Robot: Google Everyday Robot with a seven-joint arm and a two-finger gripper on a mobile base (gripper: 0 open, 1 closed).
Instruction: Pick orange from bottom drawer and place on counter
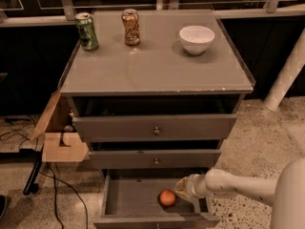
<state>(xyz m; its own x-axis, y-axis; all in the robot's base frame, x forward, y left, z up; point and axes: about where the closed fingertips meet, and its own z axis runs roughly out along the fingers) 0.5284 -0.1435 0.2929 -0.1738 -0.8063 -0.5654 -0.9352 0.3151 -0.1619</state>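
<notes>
Camera view, single vantage, looking down on the front of a grey three-drawer cabinet (155,142). Its flat, slightly glossy grey counter (157,68) has a thin pale edge, chipped along the near side. Three items stand along the far part of the counter: a green drinks can (87,31) at far left, an orange-brown soda can (130,27) just right of it, and a white round bowl (197,39) at far right, well apart from the cans. All three are upright.

Both upper grey drawers with small round knobs, top (155,127) and middle (155,159), are pulled partly out. Below them the bottom drawer (128,199), a wide shallow grey box, is pulled out furthest.

A small round bright orange fruit (167,197) rests on the drawer floor, right of centre. The gripper (182,187), at the end of a pale arm (238,187) entering from the right, is low inside the bottom drawer, just right of the orange and very close to it. Contact cannot be confirmed. Whether the gripper is spread or closed cannot be told.

An open cardboard box (59,140) sits against the cabinet's left side, with dark cables (57,190) on the speckled floor (267,132) beneath.
</notes>
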